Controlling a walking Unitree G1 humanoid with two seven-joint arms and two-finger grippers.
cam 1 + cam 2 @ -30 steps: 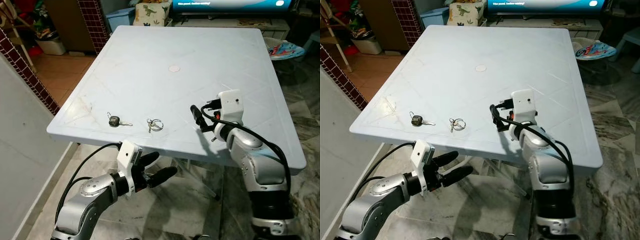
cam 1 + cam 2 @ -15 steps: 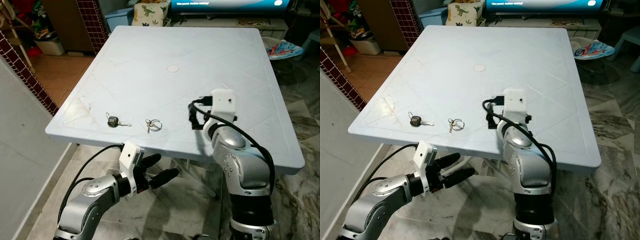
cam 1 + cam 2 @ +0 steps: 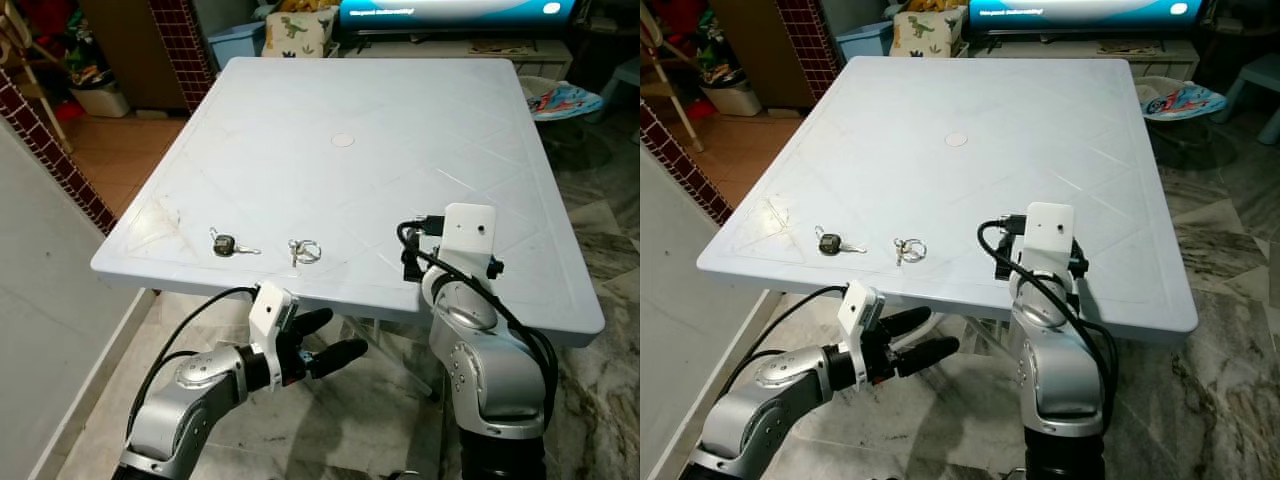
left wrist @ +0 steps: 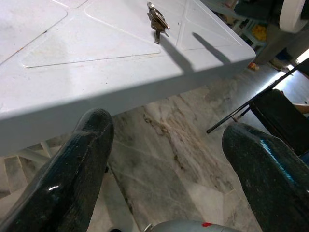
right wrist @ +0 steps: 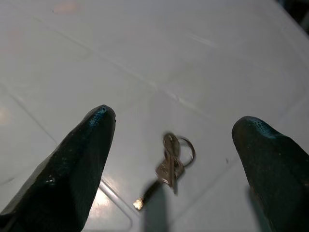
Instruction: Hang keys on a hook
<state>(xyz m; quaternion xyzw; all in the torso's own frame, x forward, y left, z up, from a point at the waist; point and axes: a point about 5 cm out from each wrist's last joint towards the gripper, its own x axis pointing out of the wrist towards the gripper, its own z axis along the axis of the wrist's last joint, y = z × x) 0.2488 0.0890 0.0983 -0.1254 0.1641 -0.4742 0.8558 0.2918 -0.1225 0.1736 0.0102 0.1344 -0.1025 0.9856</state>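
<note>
A bunch of keys on a ring (image 3: 305, 250) lies near the front edge of the white table (image 3: 400, 120), and a single black-headed key (image 3: 228, 243) lies to its left. My right gripper (image 5: 176, 121) hovers open over the table, and the ringed keys (image 5: 171, 166) lie on the table to the left of its two spread fingers. Its white wrist housing (image 3: 468, 232) sits right of the keys, above the table's front edge. My left gripper (image 3: 347, 332) is open in front of the table's front edge, over the floor. From there it sees a bunch of keys (image 4: 157, 19) on the tabletop.
A small round cap (image 3: 343, 141) marks the table's middle. A white wall (image 3: 40, 300) and a brick column (image 3: 50, 140) close the left side. Marble floor (image 3: 600, 230) runs under and to the right of the table. A dinosaur-print box (image 3: 298, 28) and a TV stand (image 3: 450, 45) stand beyond the far edge.
My right arm has drawn back and to the right, towards the table's front edge, with its wrist turned. The left gripper has shifted slightly right in front of the table. The keys have not moved.
</note>
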